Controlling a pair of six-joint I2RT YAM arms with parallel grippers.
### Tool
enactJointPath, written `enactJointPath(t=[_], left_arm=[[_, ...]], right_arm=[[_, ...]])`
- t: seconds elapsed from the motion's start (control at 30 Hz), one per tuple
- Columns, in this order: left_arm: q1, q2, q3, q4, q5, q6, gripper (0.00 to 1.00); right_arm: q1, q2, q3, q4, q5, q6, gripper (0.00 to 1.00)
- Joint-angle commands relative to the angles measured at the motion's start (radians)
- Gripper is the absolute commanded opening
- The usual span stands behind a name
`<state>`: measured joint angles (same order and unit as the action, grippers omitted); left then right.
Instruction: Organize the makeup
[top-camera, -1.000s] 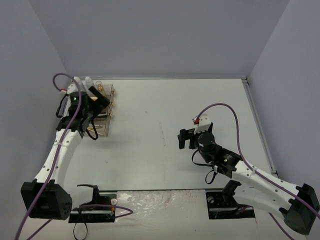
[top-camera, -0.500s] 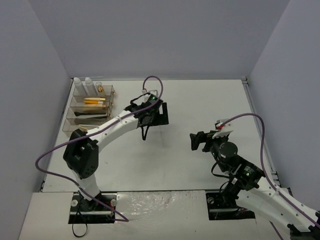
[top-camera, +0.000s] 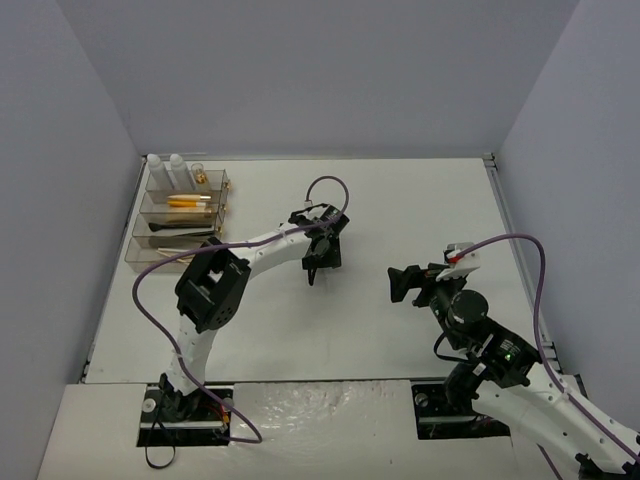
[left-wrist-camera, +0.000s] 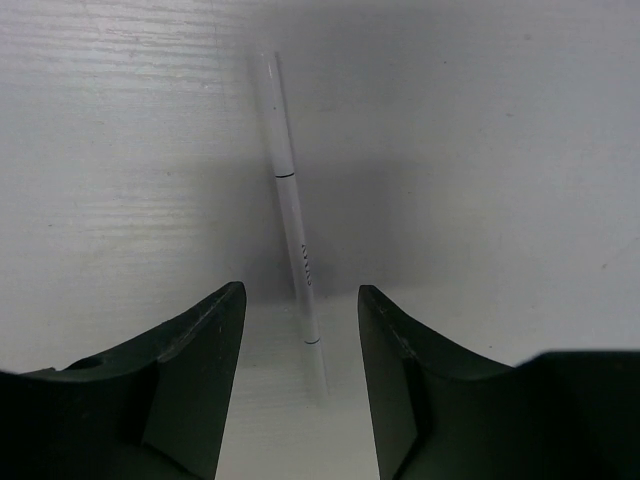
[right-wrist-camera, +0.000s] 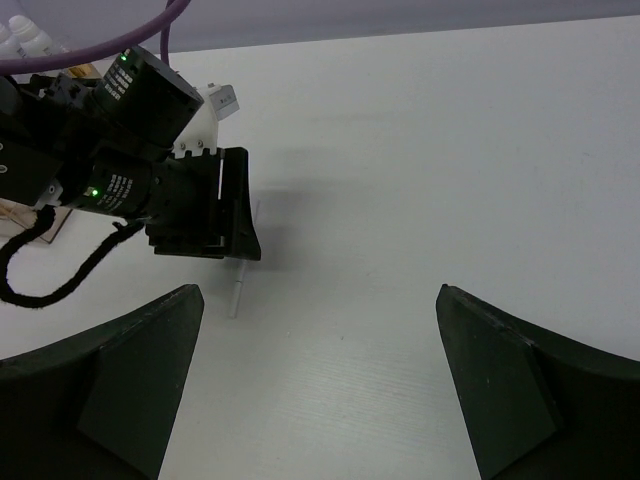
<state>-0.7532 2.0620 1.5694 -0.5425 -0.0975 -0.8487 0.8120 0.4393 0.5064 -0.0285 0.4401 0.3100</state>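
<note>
my left gripper (left-wrist-camera: 300, 300) partly open, empty, above slim white pencil-like stick (left-wrist-camera: 290, 190) at frame centre, my right gripper (right-wrist-camera: 320, 295) open wide, empty, right of centre

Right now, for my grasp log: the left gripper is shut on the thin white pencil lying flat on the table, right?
No. The left gripper is open, not shut: the left wrist view shows its jaws apart, either side of the thin white pencil, which lies flat on the table.
</note>
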Motion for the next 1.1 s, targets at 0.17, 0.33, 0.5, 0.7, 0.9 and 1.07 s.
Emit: enactJointPath(t=[0.17,0.33,0.5,0.7,0.9,1.07], left_arm=[[-0.001,0.025,0.095,-0.022,-0.024,-0.034,0.33],[0.0,0.048,0.085,-0.038,-0.026,-0.04,0.17],[-0.001,0.052,0.054,-0.049,-0.039,-0.046,0.0],[0.003,-0.023,-0.009,-0.037,-0.061,-0.046,0.0],[0.056,-0.264,-0.126,0.026,-0.086,-0.068,0.0],[0.188,-0.502,-0.291,0.133,-0.062,-0.134,0.0]], right_arm=[[-0.004,0.007,0.009,0.045,0.037,0.005,1.0],[-0.004,0.0,0.005,0.045,0.04,0.006,1.0],[-0.005,-0.002,-0.001,0.045,0.042,0.009,1.0],[-0.004,0.004,-0.003,0.045,0.043,0.009,1.0],[-0.004,0.003,-0.003,0.045,0.043,0.009,1.0],[-0.003,0.003,-0.003,0.045,0.04,0.008,1.0]])
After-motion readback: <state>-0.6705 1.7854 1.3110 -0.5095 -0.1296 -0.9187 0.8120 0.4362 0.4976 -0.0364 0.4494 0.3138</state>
